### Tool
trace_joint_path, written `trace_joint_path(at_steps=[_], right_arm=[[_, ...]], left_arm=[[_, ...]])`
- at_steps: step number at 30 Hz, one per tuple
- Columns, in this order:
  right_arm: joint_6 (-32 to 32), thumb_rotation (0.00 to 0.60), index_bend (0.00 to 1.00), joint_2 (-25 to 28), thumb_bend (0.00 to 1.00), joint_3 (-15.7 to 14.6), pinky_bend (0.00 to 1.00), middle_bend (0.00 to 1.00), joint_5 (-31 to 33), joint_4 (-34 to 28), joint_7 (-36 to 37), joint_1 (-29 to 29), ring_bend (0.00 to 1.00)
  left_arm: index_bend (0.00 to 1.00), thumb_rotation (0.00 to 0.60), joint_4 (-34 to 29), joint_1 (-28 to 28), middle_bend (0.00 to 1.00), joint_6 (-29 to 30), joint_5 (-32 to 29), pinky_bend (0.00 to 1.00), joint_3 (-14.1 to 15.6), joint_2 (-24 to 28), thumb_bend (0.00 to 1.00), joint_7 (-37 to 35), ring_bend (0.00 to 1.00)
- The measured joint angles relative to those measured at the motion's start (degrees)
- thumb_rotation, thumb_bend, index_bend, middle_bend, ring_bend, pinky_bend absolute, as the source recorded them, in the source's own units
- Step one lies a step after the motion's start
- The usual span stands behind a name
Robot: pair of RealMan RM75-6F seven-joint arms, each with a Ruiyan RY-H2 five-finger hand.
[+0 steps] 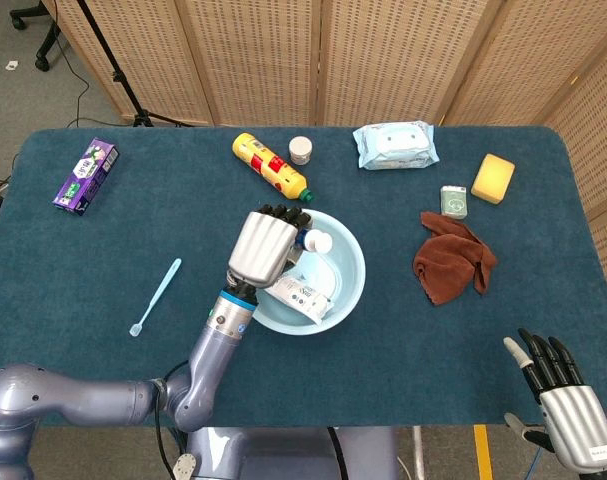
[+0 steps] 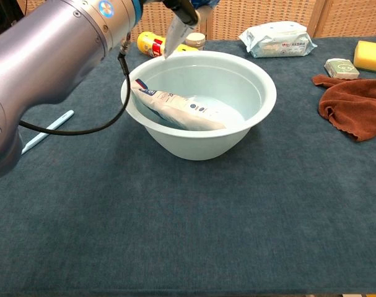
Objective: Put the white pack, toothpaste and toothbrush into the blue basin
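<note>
White pack in blue basin, toothpaste above it, toothbrush on table
</note>
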Motion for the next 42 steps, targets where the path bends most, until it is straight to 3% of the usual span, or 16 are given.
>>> trace_joint_path(at_steps=[5, 8, 13, 16, 21, 35, 42], right_arm=[[0.37, 0.600, 0.06, 0.37, 0.11, 0.09, 0.00, 0.00, 0.07, 0.02, 0.97, -0.06, 0.00], [0.50, 0.600, 0.06, 0.54, 0.10, 0.14, 0.00, 0.00, 0.13, 0.06, 1.43, -0.06, 0.00], [1.00, 0.600, 0.06, 0.82, 0.11, 0.26, 0.00, 0.00, 0.11, 0.11, 2.07, -0.19, 0.00], [0.97, 0.600, 0.06, 0.82, 0.10, 0.26, 0.00, 0.00, 0.01, 0.15, 2.07, -0.20, 0.00], [0.94, 0.600, 0.06, 0.68, 0.10, 0.28, 0.00, 0.00, -0.08, 0.10, 1.77, -0.24, 0.00], [0.71, 0.600, 0.06, 0.49, 0.10, 0.21, 0.00, 0.00, -0.34, 0.07, 1.16, -0.32, 0.00], [0.91, 0.600, 0.06, 0.44, 0.10, 0.20, 0.00, 0.00, -0.61, 0.03, 0.89, -0.42, 0.00]], left_arm=[[0.80, 0.600, 1.08, -0.96, 0.53, -0.09, 1.38, 0.57, 0.47, -3.14, 0.48, 0.20, 0.59], [0.76, 0.600, 2.08, -1.38, 0.47, -0.22, 2.23, 0.57, 0.85, -5.03, 0.44, 0.41, 0.54], [0.48, 0.600, 2.62, -1.15, 0.19, -1.13, 2.04, 0.44, 1.55, -5.57, 0.38, 1.41, 0.26], [0.36, 0.600, 1.76, -0.78, 0.08, -2.25, 0.27, 0.39, 1.52, -5.14, 0.35, 2.36, 0.16], [0.26, 0.600, -0.92, -0.13, 0.00, -4.30, -3.31, 0.26, 1.24, -3.38, 0.32, 4.89, 0.01], [0.15, 0.600, -3.85, 1.04, 0.00, -3.39, -4.20, 0.16, -0.65, 0.19, 0.30, 6.51, 0.00], [0.15, 0.600, -7.72, 2.17, 0.00, -3.05, -3.97, 0.16, -1.46, 3.70, 0.30, 5.84, 0.00]])
